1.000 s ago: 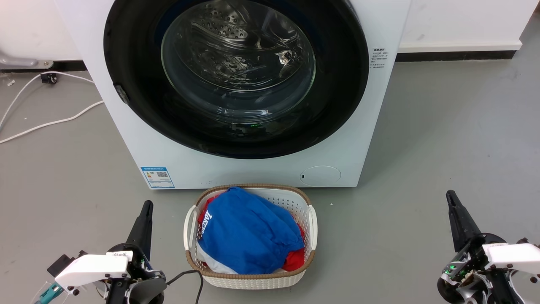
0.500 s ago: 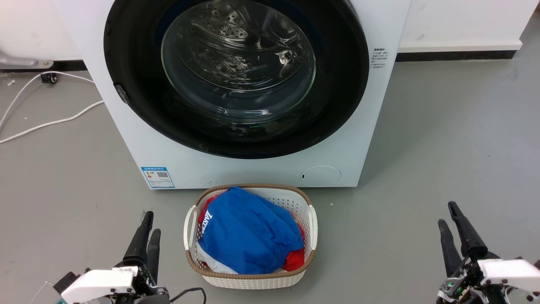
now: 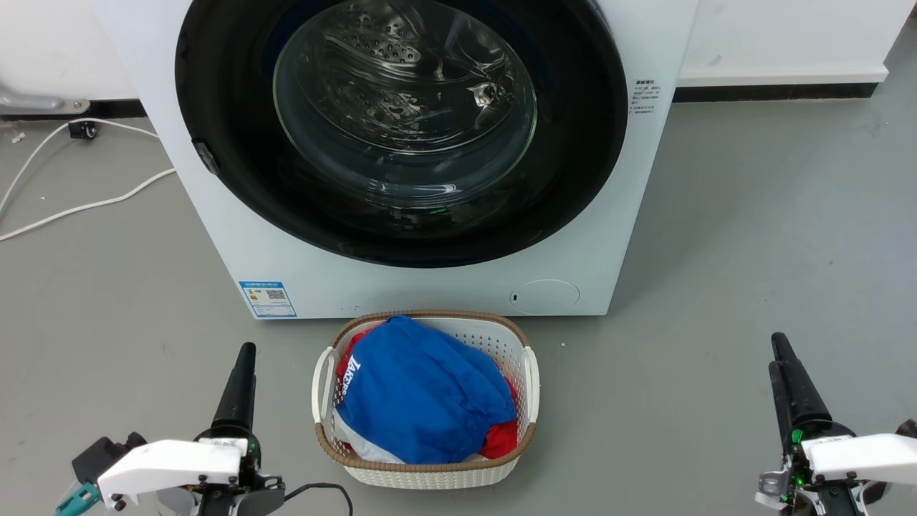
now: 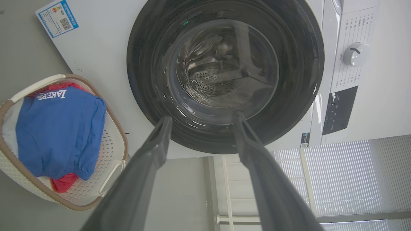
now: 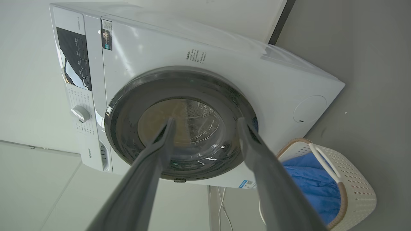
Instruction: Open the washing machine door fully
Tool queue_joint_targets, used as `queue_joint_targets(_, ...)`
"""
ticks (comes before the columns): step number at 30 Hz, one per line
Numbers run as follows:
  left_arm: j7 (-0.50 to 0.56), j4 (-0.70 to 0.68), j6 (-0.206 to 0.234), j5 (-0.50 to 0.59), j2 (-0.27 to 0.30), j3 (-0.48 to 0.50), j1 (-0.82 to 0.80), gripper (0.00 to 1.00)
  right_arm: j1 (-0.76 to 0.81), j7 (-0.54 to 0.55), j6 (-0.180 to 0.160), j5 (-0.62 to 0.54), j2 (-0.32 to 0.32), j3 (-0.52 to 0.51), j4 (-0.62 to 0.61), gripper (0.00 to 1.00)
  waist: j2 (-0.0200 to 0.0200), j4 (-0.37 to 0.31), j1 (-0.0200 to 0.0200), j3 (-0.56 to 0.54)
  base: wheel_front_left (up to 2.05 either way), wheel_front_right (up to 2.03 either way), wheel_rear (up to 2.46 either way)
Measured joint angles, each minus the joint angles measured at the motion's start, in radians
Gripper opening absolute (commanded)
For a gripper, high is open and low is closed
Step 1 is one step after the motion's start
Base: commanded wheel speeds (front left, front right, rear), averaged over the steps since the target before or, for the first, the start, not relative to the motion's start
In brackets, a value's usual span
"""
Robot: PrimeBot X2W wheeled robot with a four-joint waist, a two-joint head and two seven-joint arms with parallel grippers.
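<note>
Top of door (image 3: pixel 401 129) cut off in head view; it sits shut against machine (image 3: pixel 430 290). Fingers spread and empty, well short of it: left gripper (image 4: pixel 202 117), right gripper (image 5: pixel 205 120).

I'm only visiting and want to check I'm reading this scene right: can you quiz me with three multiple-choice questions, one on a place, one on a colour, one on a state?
1. Where does the laundry basket stand? A) on top of the machine B) on the floor before the washing machine C) inside the drum
2. What colour is the top garment in it? A) green B) yellow C) blue
3. How is the washing machine door? A) shut B) swung wide open C) lifted off
Answers: 1 B, it stands on the grey floor below the machine's front; 2 C, blue cloth lies uppermost; 3 A, the black disc sits flush against the white front.
</note>
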Motion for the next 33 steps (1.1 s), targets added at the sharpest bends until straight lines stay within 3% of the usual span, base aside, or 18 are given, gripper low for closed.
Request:
queue_joint_targets(18, -0.071, -0.081, 0.099, 0.390, 0.000, -0.077, 0.017, 1.00, 0.035, -0.071, 0.000, -0.463, 0.000, 0.036, -0.116, 1.00, 0.0000, 0.002, 0.0000, 0.007, 0.00, 0.00, 0.00)
queue_joint_targets(33, -0.123, -0.122, 0.141, 0.613, 0.001, -0.119, 0.033, 1.00, 0.064, -0.122, 0.000, -0.676, 0.001, 0.051, -0.179, 1.00, 0.0000, 0.005, 0.0000, 0.006, 0.00, 0.00, 0.00)
